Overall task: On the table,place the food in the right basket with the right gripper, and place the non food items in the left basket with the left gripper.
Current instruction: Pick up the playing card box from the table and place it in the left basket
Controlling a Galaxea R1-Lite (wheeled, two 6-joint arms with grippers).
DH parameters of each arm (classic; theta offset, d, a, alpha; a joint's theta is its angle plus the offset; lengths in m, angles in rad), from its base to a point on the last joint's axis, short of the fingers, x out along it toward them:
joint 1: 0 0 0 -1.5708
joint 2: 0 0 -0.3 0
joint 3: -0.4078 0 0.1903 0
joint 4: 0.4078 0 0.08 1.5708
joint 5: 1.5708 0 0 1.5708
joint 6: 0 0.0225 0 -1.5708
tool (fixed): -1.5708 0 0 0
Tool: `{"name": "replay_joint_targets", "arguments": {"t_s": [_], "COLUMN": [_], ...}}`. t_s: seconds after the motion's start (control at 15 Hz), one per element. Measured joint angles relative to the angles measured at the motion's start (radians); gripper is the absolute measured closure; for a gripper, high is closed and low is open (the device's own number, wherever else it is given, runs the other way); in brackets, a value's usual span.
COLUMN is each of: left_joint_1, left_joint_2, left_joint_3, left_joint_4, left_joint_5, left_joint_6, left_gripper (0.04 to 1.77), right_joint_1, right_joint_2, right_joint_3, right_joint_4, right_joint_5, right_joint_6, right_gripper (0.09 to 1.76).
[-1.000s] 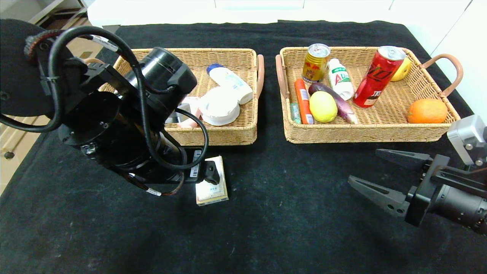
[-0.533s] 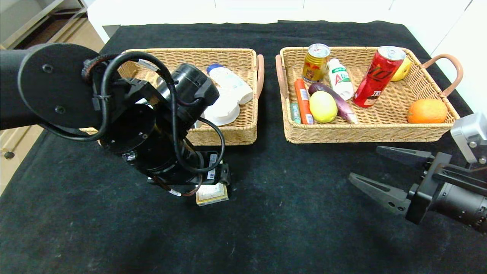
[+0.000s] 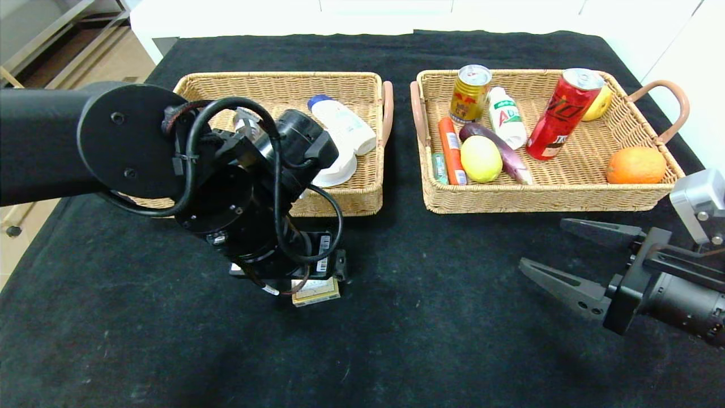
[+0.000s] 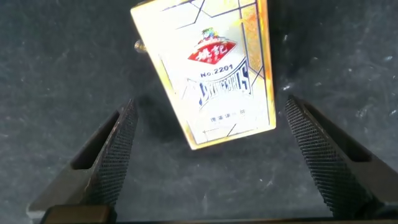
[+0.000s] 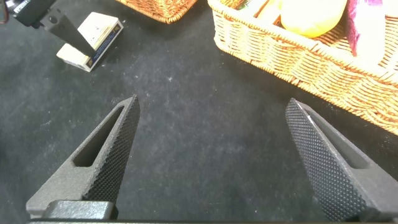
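Bare cloth (image 4: pixel 348 68) flanks the card box (image 4: pixel 208 68) on both sides.

- Table (image 3: pixel 396 317): black cloth surface, fills most of the frame.
- Left basket (image 3: pixel 362 199): wicker, upper left of centre.
- Right basket (image 3: pixel 544 198): wicker, upper right.
- Card box (image 3: pixel 317 293): lies flat, lower centre-left, below the left basket.

Black table (image 3: pixel 430 317); tan woven baskets (image 3: pixel 362 198) (image 3: pixel 544 198) with pinkish handles; white-and-gold card box (image 4: pixel 208 74) with red emblem, blue lettering; red can (image 3: pixel 562 113); gold can (image 3: pixel 469 93); yellow lemon (image 3: pixel 481 158); orange (image 3: pixel 635 165)
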Motion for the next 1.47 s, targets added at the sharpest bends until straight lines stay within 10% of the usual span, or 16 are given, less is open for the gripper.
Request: {"name": "replay_joint_targets", "arguments": {"t_s": [0.8,1.13,1.47], "left_joint_1": [0.0,0.002,0.005], "left_joint_2": [0.027,0.029,0.029], "left_joint_3": [0.013,0.022,0.026], "left_joint_4": [-0.034,-0.034,-0.036], "left_joint_5": [0.008,0.008,0.008], "left_joint_6": [-0.02,-0.021,-0.021], "left_gripper": [0.09,0.72,0.77], "right_joint_1": [0.0,0.0,0.0], "right_joint_2": [0.0,-0.001,-0.001], "right_joint_3": [0.0,0.002,0.003], "right_joint_4": [0.0,-0.001,-0.001], "right_joint_5": [0.0,0.0,0.0], "right_joint_6": [0.0,-0.001,-0.001], "right_gripper": [0.14,0.14,0.14]}}
